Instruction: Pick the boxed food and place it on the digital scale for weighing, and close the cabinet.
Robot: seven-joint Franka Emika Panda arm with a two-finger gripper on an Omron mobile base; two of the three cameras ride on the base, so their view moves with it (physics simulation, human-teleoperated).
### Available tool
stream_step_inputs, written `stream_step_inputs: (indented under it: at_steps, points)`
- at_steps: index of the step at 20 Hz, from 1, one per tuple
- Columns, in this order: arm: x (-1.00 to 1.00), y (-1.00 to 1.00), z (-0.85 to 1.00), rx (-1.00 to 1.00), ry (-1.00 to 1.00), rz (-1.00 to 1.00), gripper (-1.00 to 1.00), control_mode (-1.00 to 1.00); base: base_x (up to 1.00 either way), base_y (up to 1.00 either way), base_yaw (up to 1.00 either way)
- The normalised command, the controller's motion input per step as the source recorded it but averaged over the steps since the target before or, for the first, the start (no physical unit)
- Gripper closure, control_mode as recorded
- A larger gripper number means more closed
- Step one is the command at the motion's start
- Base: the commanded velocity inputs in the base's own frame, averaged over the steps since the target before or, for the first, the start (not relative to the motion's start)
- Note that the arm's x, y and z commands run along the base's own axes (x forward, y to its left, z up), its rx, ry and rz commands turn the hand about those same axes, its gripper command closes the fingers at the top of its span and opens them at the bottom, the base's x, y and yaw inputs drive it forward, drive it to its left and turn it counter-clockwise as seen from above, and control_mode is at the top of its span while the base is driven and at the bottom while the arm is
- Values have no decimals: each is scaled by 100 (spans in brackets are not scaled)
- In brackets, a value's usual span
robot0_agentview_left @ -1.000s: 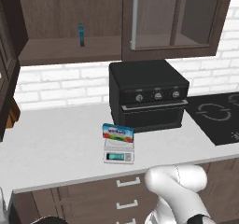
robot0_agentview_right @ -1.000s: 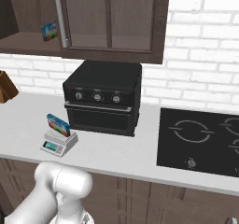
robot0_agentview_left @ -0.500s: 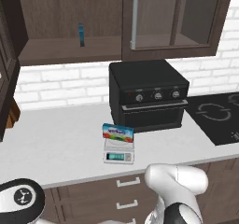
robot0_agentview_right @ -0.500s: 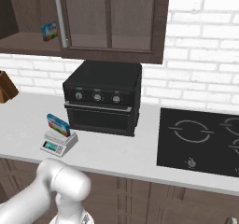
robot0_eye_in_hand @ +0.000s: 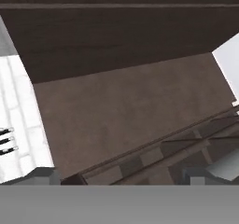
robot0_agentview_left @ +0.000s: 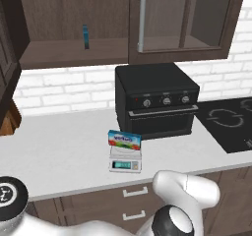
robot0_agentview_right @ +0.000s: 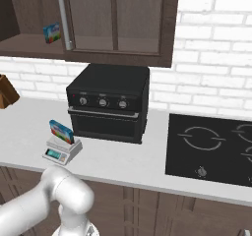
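The light blue boxed food (robot0_agentview_left: 124,140) (robot0_agentview_right: 61,131) stands upright on the small white digital scale (robot0_agentview_left: 125,160) (robot0_agentview_right: 61,151), in front of the oven's left side. Above the counter hangs the dark brown cabinet (robot0_agentview_left: 162,18) (robot0_agentview_right: 115,18). Its left bay stands open, with the door (robot0_agentview_left: 7,58) swung out at the far left. The glass doors by the silver handle (robot0_agentview_left: 142,18) (robot0_agentview_right: 62,18) are shut. My gripper (robot0_eye_in_hand: 123,176) is open, its grey fingertips (robot0_eye_in_hand: 44,175) wide apart, facing a dark brown wooden panel (robot0_eye_in_hand: 126,101).
A black countertop oven (robot0_agentview_left: 156,100) (robot0_agentview_right: 108,102) stands against the brick wall, with a black cooktop (robot0_agentview_left: 229,122) (robot0_agentview_right: 211,146) to its right. A brown knife block (robot0_agentview_left: 10,122) (robot0_agentview_right: 6,91) sits far left. A thin dark-blue item (robot0_agentview_left: 85,36) stands on the open shelf. Drawers (robot0_agentview_left: 133,200) lie below.
The arm has swung low and to the left, and a round joint has come into the lower left of the left base view. Box and scale have not moved, but the cabinet's open left door has shifted.
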Motion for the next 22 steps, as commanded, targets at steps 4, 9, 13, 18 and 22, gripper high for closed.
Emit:
stream_step_inputs:
  at_steps: [4,9,13,18,22]
  points:
    - [57,-67,10,4,0,-7,-100,-100,0,0,0]
    - [84,-98,19,13,7,-4,-100,-100,0,0,0]
    - [82,-100,26,21,7,0,-100,-100,0,0,0]
    - [59,-100,26,29,0,0,-100,-100,0,0,0]
    - [74,-100,25,32,0,4,-100,-100,0,0,0]
